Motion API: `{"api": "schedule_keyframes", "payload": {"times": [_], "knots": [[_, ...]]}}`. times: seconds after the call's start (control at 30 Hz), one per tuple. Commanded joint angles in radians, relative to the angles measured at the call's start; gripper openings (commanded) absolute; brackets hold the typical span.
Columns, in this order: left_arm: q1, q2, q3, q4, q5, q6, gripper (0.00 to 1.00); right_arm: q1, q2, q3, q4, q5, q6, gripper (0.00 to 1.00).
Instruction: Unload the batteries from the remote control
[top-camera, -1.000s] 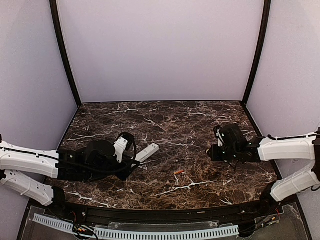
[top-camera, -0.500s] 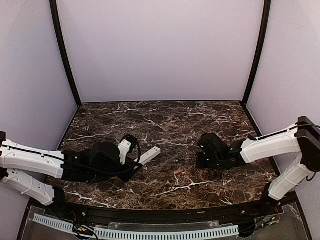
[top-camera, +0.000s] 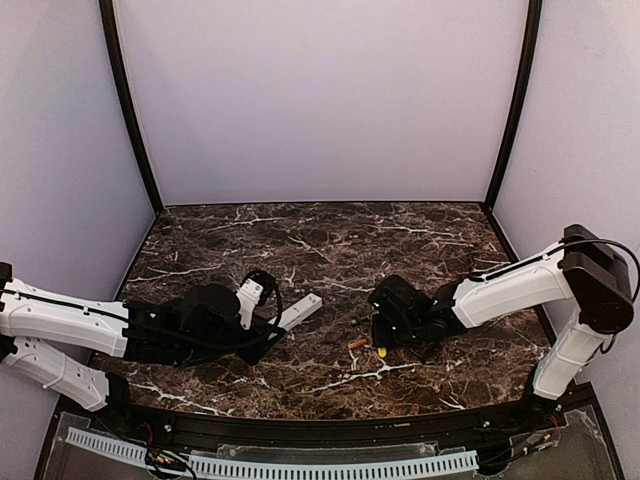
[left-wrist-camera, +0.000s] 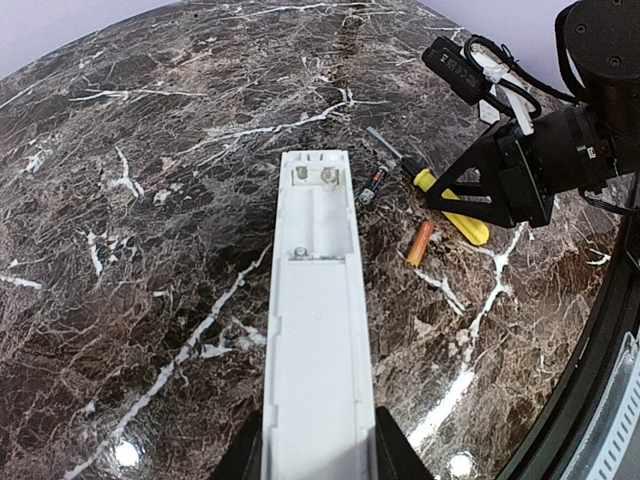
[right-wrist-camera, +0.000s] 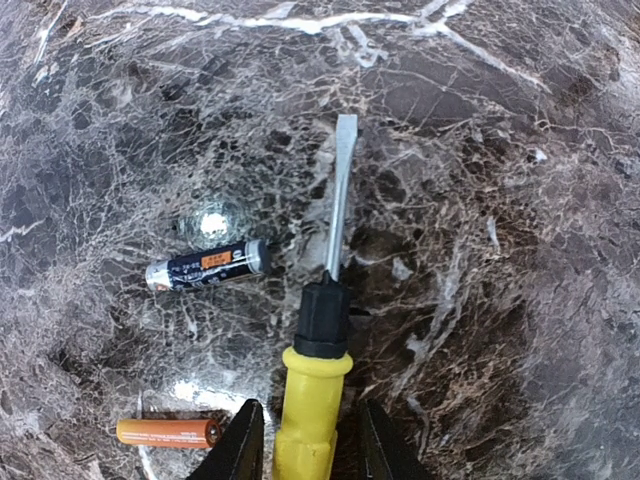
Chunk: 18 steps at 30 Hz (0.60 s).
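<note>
1. The left claw (left-wrist-camera: 318, 455) is clamped on the near end of the remote (left-wrist-camera: 315, 330). It holds the remote back-side up over the table (left-wrist-camera: 150, 250), with the far end pointing toward the other arm.
2. The right claw (right-wrist-camera: 311, 415) straddles the yellow handle of the screwdriver (right-wrist-camera: 315, 340). A thin gap shows on each side, so its jaws look apart rather than gripping.
3. The remote is probably light, stiff, smooth plastic. A hold across its narrow sides, well back from the bay (left-wrist-camera: 322, 205), suits it. The bay looks empty.
4. Out on the table, between the remote's tip and the screwdriver, the dark battery (right-wrist-camera: 205, 266) lies just beside the blade. The orange battery (right-wrist-camera: 165, 432) lies near the handle, apart from the dark one.
5. Both should be light, hard and slick, and they will roll easily. The best grip is a pinch across the middle of the barrel.
6. Count: two batteries, one remote, one screwdriver.
</note>
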Motion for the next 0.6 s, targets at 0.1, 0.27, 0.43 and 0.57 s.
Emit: {"api": "schedule_keyframes", "payload": {"times": [0.1, 0.27, 0.43, 0.57], "knots": [[-0.006, -0.016, -0.01, 0.013, -0.007, -0.013, 0.0, 0.014, 0.037, -0.034, -0.137, -0.076, 0.032, 0.32], [-0.006, -0.021, -0.008, 0.013, -0.01, -0.019, 0.0, 0.014, 0.006, -0.026, -0.155, -0.073, 0.02, 0.33], [-0.009, -0.016, 0.01, 0.005, -0.012, -0.037, 0.0, 0.013, -0.053, -0.004, -0.194, -0.067, 0.003, 0.43], [-0.025, -0.004, 0.03, -0.007, -0.049, -0.067, 0.0, 0.014, -0.127, 0.012, -0.234, -0.051, -0.004, 0.48]]}}
